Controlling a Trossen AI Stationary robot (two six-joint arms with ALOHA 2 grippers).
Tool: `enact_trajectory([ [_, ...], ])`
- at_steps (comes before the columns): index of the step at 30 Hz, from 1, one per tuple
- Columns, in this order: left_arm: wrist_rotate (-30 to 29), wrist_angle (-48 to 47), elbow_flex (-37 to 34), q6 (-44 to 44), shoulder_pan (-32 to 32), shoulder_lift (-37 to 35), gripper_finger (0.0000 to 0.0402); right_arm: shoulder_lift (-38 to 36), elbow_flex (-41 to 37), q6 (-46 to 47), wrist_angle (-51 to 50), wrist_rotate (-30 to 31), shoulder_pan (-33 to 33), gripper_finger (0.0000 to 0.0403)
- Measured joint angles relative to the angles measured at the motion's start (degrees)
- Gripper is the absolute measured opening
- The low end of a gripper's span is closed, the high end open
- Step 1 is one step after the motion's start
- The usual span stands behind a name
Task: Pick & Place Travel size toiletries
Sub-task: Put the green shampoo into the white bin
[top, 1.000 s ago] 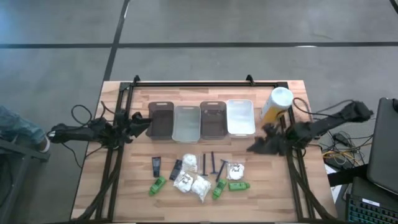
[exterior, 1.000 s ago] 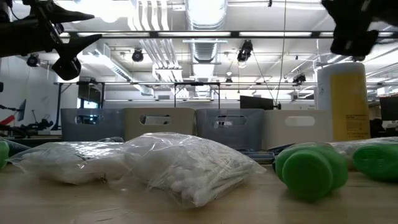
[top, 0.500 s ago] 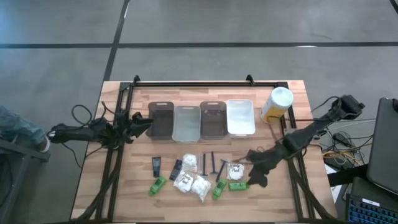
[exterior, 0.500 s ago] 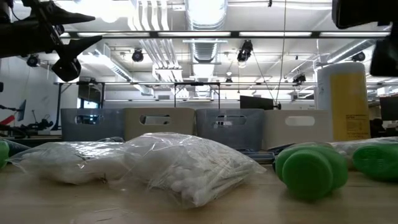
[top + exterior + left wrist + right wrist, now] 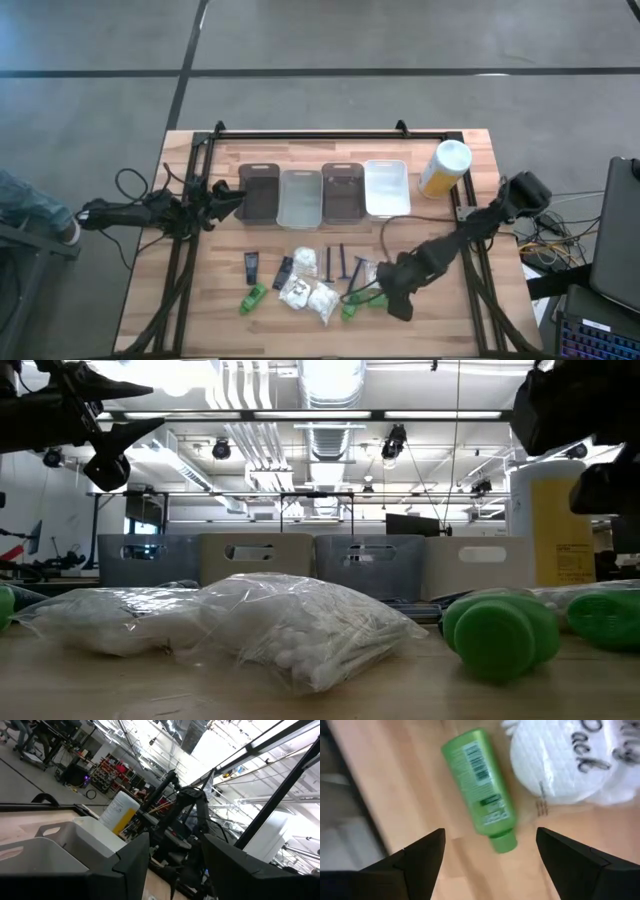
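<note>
The toiletries lie flat on the near middle of the table: black tubes (image 5: 251, 266), dark blue razor sticks (image 5: 345, 262), white wrapped packets (image 5: 322, 300) and green bottles (image 5: 252, 298). My right gripper (image 5: 395, 292) hangs open over the right-hand end of the group. In its wrist view its fingers stand apart above a green bottle (image 5: 480, 785) lying on its side beside a white round packet (image 5: 565, 760), and touch neither. My left gripper (image 5: 235, 200) waits open, raised at the left beside the dark bin (image 5: 258, 193).
Four bins stand in a row at mid-table: dark (image 5: 258, 193), clear (image 5: 299, 197), dark (image 5: 342, 192) and white (image 5: 387, 187). A yellow canister with a white lid (image 5: 445, 168) stands at their right. Bare wood lies right of the toiletries (image 5: 450, 310).
My right gripper has swung from beside the yellow canister toward the table's near edge and leftward, coming down over the green bottle at the right end of the toiletries. The toiletries have not moved.
</note>
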Motion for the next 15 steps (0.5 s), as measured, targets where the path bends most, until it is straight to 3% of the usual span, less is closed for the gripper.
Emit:
enact_trajectory([
  [11,0.1,0.0,0.0,0.0,0.0,0.0,0.0188,15.0,19.8,-3.9,-16.8,12.5,4.3,0.0287],
  [15,0.1,0.0,0.0,0.0,0.0,0.0,0.0188,18.2,23.3,-6.6,-19.0,11.1,4.2,0.03],
])
